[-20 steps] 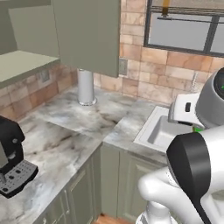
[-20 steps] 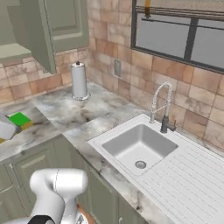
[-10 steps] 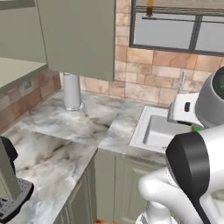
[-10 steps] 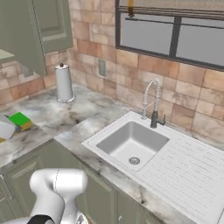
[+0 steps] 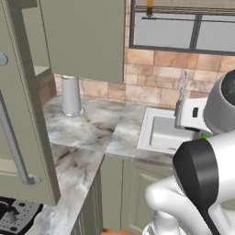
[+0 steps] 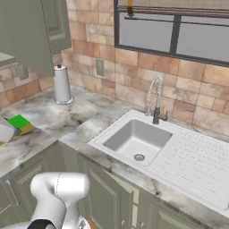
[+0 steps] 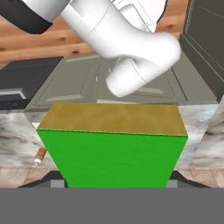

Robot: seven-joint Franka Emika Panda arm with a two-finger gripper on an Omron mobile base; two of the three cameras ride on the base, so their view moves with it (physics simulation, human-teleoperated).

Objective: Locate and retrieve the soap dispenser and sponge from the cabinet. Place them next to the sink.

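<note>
Your tool (image 7: 113,186) is clamped on the sponge (image 7: 114,148), green face toward the camera, yellowish side on top, long axis running straight across between the fingertips. From the right base view you see the sponge (image 6: 20,124) well left of the sink (image 6: 188,156), above the marble bench (image 6: 67,117), nearer the camera than the paper towel roll (image 6: 61,84).

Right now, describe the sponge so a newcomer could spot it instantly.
Start at the white sink and follow the marble counter left past the paper towel roll to the picture's left edge. The sponge is there: a small bright green block with a yellowish side, the only vivid colour on that grey counter.
</note>
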